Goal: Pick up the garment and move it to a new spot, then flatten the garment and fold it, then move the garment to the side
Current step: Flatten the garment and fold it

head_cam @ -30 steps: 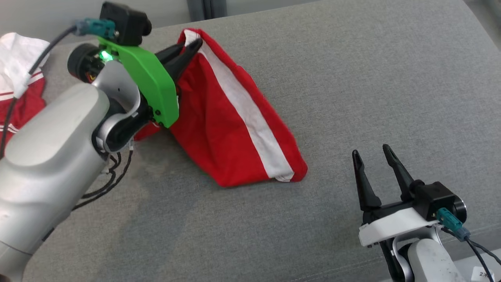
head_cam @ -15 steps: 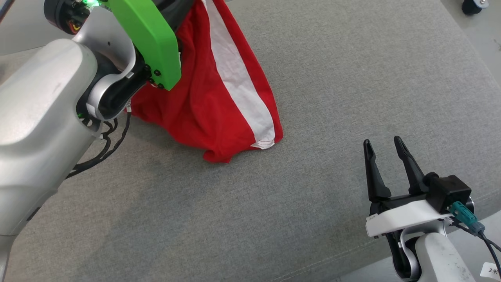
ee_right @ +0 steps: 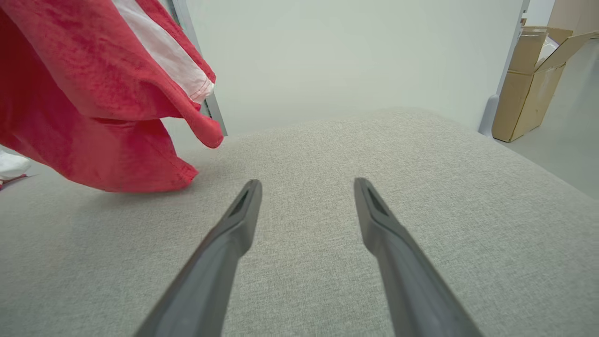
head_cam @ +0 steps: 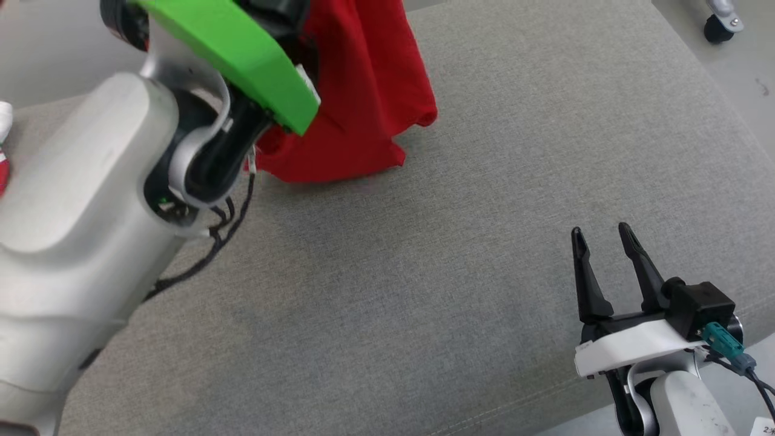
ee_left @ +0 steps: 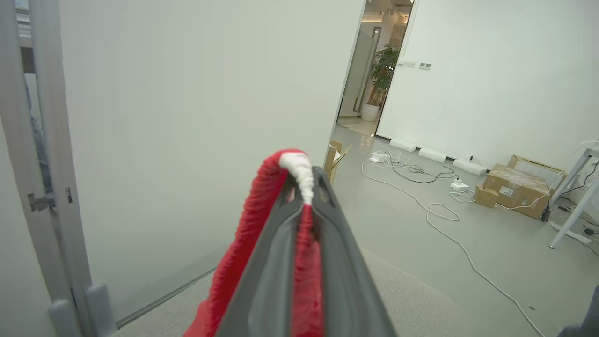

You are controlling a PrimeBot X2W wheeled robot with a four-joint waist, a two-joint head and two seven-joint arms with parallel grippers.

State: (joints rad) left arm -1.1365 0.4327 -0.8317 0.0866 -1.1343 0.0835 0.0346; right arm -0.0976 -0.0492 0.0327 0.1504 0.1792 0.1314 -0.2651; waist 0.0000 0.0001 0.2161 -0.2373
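Garment (head_cam: 357, 91): soft red knit cloth with a white band along one edge, hanging in loose draped folds from left gripper (ee_left: 306, 187). Left fingers pressed together on a bunched ridge of red and white fabric, cloth squeezed between them and spilling over the tips. Bulk of cloth up over far left part of cushion (head_cam: 424, 272), lower hem low above it; touching or not, cannot tell. Cushion grey, coarse woven, flat top, rounded edge. Green plastic bracket (head_cam: 242, 54) on left wrist, smooth and angular. Pale glossy forearm (head_cam: 79, 200) behind it, black cables (head_cam: 224, 230) looping beneath. Right gripper (head_cam: 600, 231) at near right of cushion, well apart from cloth. Two long dark tapered fingers spread wide, nothing between, tips over bare weave. Cardboard box (ee_right: 524, 79), flaps open, beyond cushion. White cables (ee_left: 435, 206) snaking over smooth grey floor (ee_left: 468, 290).
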